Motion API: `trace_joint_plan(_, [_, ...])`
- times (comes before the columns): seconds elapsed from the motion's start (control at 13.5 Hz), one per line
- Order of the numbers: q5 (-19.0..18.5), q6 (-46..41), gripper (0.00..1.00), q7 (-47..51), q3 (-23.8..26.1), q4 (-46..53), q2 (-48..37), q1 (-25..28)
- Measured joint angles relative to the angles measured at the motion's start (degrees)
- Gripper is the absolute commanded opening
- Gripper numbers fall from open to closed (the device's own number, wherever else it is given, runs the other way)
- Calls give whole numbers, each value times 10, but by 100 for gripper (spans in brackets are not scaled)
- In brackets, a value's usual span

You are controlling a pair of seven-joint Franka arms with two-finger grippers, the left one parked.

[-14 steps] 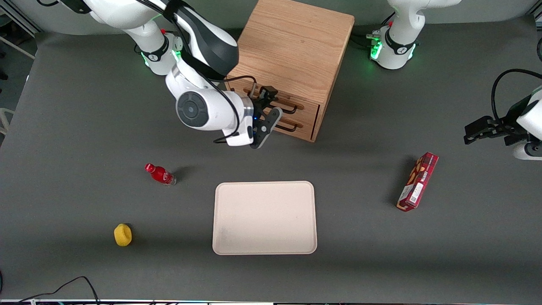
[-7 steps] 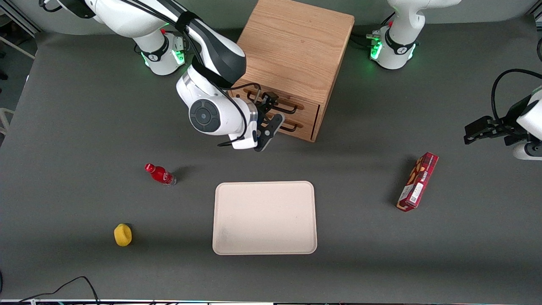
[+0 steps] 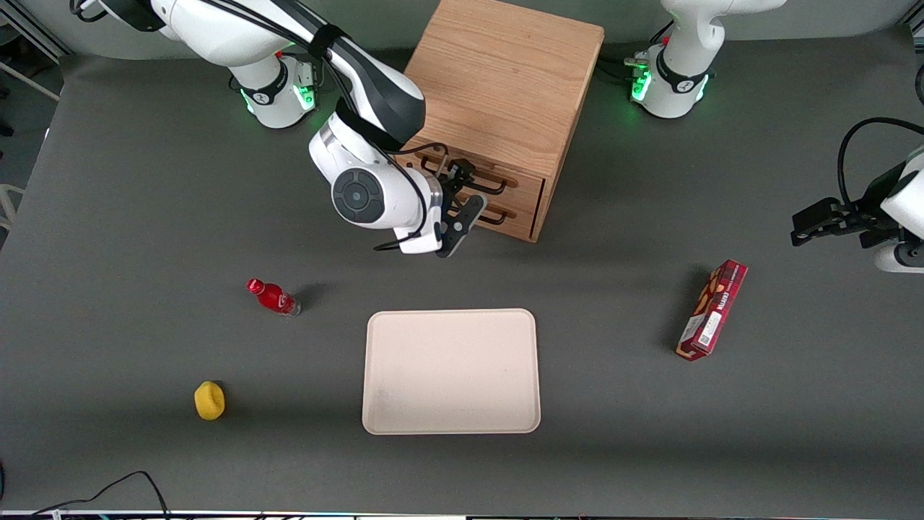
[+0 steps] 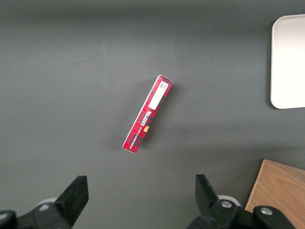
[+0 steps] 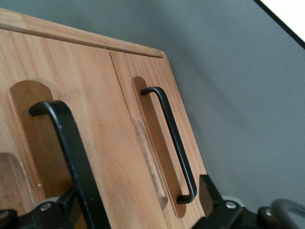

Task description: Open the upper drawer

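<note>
The oak cabinet (image 3: 498,79) stands at the back of the table with both drawers shut. The upper drawer (image 3: 525,185) carries a black bar handle (image 3: 488,185); the matching lower drawer (image 3: 517,219) sits under it. My right gripper (image 3: 462,193) is open and right in front of the drawer fronts, one finger at each handle's height. In the right wrist view the upper drawer's handle (image 5: 71,152) looms close beside one finger (image 5: 57,214). The lower drawer's handle (image 5: 171,143) ends beside the other finger (image 5: 212,200). The gripper (image 5: 138,212) holds nothing.
A beige tray (image 3: 451,372) lies nearer the front camera than the cabinet. A red bottle (image 3: 273,297) and a yellow object (image 3: 209,400) lie toward the working arm's end. A red box (image 3: 712,309) lies toward the parked arm's end, also in the left wrist view (image 4: 147,114).
My right arm has moved down, lowering the open gripper in front of the drawer fronts. The drawers have not moved.
</note>
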Motion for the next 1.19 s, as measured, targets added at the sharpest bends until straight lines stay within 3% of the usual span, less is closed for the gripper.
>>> trace_joint_plan(1.19, [-13,-56,100,-10,-70,191,121,-13])
